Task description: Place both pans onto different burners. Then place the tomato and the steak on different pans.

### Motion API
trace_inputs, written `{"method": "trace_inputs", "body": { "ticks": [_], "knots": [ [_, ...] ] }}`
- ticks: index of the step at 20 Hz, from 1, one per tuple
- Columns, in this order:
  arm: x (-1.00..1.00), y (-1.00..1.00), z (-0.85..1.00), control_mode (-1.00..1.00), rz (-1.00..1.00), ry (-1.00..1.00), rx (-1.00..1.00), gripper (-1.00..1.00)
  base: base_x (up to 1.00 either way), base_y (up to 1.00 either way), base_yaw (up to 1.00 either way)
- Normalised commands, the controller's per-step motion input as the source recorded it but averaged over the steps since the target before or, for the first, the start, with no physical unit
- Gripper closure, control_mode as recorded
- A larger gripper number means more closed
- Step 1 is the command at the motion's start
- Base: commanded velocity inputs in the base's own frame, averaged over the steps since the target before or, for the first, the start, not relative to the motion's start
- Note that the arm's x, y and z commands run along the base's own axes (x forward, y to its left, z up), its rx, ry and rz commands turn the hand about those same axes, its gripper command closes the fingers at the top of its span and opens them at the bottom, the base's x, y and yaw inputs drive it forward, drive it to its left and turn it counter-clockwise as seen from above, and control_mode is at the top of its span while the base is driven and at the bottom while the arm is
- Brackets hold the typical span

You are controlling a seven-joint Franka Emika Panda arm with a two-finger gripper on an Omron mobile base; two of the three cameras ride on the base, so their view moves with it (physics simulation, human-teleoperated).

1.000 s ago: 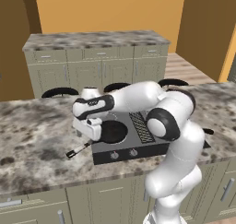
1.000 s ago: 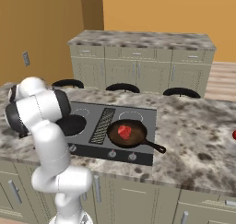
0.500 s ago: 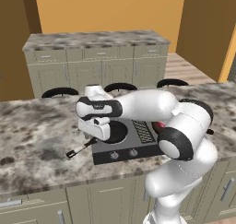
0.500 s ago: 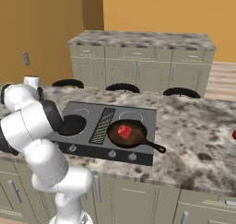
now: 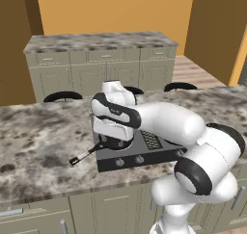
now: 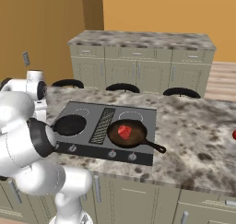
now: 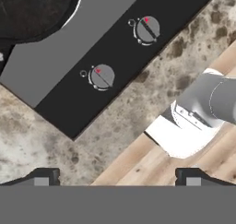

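Two pans: a black pan (image 6: 69,125) and a brown pan (image 6: 129,133) (holding one steak (image 6: 124,132)); four knobs (image 6: 112,154).

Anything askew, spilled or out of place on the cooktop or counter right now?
Nothing is spilled or tipped. The all-black frying pan and the brown-inside frying pan sit flat on separate burners, with the flat red-pink steak inside the brown one. A small red object sits far off at the counter's right edge.

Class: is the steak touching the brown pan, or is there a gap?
Touching. The right base view shows the steak lying flat inside the brown pan on its burner.
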Motion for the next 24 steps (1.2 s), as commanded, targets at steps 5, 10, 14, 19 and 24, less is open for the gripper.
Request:
{"method": "trace_inputs", "body": {
  "ticks": [5, 10, 14, 19, 24],
  "knots": [
    [-0.32, -0.68, 0.19, -1.00, 0.17, -0.01, -0.01, -1.00, 0.00, 0.00, 0.00],
    [-0.26, -0.64, 0.26, -1.00, 0.16, 0.00, 0.00, -1.00, 0.00, 0.00, 0.00],
    [-0.35, -0.29, 0.21, -1.00, 0.12, 0.01, 0.00, -1.00, 0.00, 0.00, 0.00],
    [-0.34, -0.23, 0.17, -1.00, 0.12, 0.02, 0.00, -1.00, 0.00, 0.00, 0.00],
    [-0.08, -0.33, 0.09, -1.00, 0.15, 0.00, 0.04, -1.00, 0.00, 0.00, 0.00]
  ]
}}
